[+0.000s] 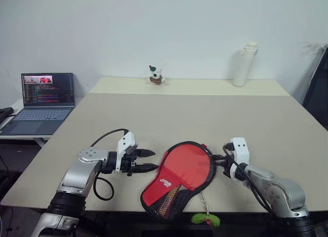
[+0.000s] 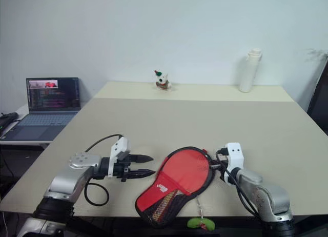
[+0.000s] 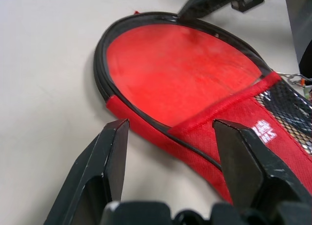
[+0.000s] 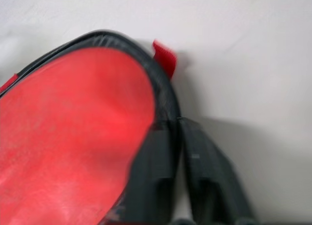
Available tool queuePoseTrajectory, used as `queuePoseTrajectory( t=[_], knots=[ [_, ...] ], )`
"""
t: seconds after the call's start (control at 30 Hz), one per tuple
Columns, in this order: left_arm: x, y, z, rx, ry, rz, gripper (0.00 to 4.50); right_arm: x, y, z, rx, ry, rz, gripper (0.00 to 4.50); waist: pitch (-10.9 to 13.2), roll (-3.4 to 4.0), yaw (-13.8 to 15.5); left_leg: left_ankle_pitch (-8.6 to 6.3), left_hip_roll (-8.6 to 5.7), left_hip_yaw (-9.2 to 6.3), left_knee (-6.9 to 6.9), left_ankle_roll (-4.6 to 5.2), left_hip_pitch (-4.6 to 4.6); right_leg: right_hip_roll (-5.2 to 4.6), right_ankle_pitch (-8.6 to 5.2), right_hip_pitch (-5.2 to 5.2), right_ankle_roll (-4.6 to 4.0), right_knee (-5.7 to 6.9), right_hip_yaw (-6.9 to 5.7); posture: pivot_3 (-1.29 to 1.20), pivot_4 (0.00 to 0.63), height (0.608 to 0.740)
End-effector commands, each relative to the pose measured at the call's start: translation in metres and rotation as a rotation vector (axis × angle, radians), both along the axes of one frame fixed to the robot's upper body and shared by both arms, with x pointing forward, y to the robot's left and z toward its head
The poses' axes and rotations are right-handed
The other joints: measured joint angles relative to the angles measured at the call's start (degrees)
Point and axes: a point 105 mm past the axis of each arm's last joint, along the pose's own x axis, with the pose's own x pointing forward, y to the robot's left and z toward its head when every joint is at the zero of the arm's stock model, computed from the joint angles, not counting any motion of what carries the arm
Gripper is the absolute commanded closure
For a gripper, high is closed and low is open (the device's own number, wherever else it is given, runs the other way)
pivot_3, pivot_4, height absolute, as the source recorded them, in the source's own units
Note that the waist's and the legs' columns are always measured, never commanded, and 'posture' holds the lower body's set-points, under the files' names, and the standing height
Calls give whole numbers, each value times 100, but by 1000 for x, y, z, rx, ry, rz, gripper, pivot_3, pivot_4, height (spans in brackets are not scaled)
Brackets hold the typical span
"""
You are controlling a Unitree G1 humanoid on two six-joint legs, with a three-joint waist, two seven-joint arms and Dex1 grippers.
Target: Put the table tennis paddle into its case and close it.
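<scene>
the worktop point(image 1: 215, 119) carries the case point(image 1: 177, 183) near its front edge, between the two arms. the paddle point(image 1: 187, 162) lies inside it, its round red face showing through the unzipped round end, the mesh part covering the handle end. the left gripper point(image 1: 148, 160) hangs released just beside the case's left edge, fingers point(image 3: 109, 157) apart, holding nothing. the right gripper point(image 4: 178, 137) is clenched at the case's right rim, seemingly pinching the edging or the zip there, though i cannot tell which. judging by this, insertion is done and closing is in hand; next the left should steady the case while the right draws the zip around
</scene>
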Motion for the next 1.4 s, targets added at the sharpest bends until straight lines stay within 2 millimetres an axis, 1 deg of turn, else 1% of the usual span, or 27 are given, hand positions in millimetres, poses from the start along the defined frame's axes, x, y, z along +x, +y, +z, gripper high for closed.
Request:
queuePoseTrajectory(
  t=[0.03,0.13,0.2,0.33,0.43,0.5,0.63,0.67,0.73,0.83,0.9,0.97,1.1,1.17,1.23,1.33,1.4],
  knots=[
    [-2,-5,16,-13,-58,-17,1528,14,-9,21,-41,-68,17,4467,1,2,3,0,0,-2,0,0,-1,0,0,0,0,0,-2,0,150,740],
    [-5,-7,17,-16,-61,-24,1528,32,-10,38,-86,-119,71,4467,4,6,-2,0,0,2,0,0,0,0,0,-1,0,1,1,0,150,740],
    [-6,-8,17,-16,-60,-25,1528,41,-9,45,-115,-145,99,4467,4,6,-14,0,0,4,-1,0,0,1,0,-2,0,0,2,0,150,740],
    [-10,-10,16,-16,-58,-27,1528,71,0,68,-172,-216,181,4467,11,9,-45,0,4,4,-6,0,-1,8,4,-6,-9,0,1,0,150,740],
    [-13,-11,14,-13,-57,-25,1528,78,5,74,-179,-217,210,4467,15,8,-60,0,5,4,-11,0,-2,10,15,-8,-30,-1,1,0,150,740],
    [-14,-10,14,-13,-57,-23,1528,74,6,73,-162,-201,229,4467,16,6,-63,-1,5,0,-12,1,-5,8,15,-8,-31,-2,-2,0,150,740],
    [-17,-7,12,-11,-55,-16,1528,53,2,61,-138,-170,235,4467,18,5,-23,-2,-1,-2,-13,1,-9,-3,16,-8,-31,-4,-4,0,150,740],
    [-17,-7,11,-10,-53,-15,1528,45,1,56,-123,-154,230,4296,19,4,-16,-2,-3,-3,-13,1,-10,-6,16,-8,-30,-5,-4,0,150,740],
    [-18,-6,9,-8,-46,-20,1528,25,2,49,-84,-125,227,3847,22,4,4,-2,-4,-4,-12,1,-11,-8,16,-8,-30,-5,-5,0,150,740],
    [-18,-6,7,-6,-38,-39,1528,6,6,46,-38,-92,219,2883,27,8,0,-2,-3,-3,-9,1,-9,-9,15,-7,-30,-2,-4,0,150,740],
    [-18,-6,5,-3,-36,-51,1528,-2,6,43,-25,-69,206,2148,29,8,-26,-1,-1,1,-8,0,-5,-6,15,-8,-28,-1,-1,0,150,740],
    [-15,-6,4,1,-38,-56,1528,-6,4,38,-24,-45,179,1484,29,8,-27,0,3,0,-5,0,1,-4,7,-5,-14,2,-2,0,150,740],
    [-13,-7,3,4,-42,-71,1528,-8,-1,22,-40,-12,105,1484,29,8,-23,2,8,-4,-3,1,4,6,7,-4,-14,6,-4,0,150,740],
    [-12,-8,2,5,-44,-81,1528,-12,2,9,-24,35,88,1484,29,8,-22,2,8,-3,-4,1,0,7,6,-6,-14,5,-4,0,150,740],
    [-12,-8,2,6,-46,-89,1528,-14,6,-1,-9,67,76,1484,29,8,-27,2,8,2,-6,2,-1,8,7,-6,-14,1,0,0,150,740],
    [-12,-9,3,14,-65,-110,1528,-12,8,-9,-11,90,60,1484,28,8,-34,1,7,5,-7,2,0,7,7,-6,-14,0,3,0,150,740],
    [-11,-9,5,14,-74,-117,1528,-13,11,-10,-2,97,70,1484,28,7,-35,2,7,3,-5,2,1,7,7,-5,-13,1,1,0,150,740]
  ],
)
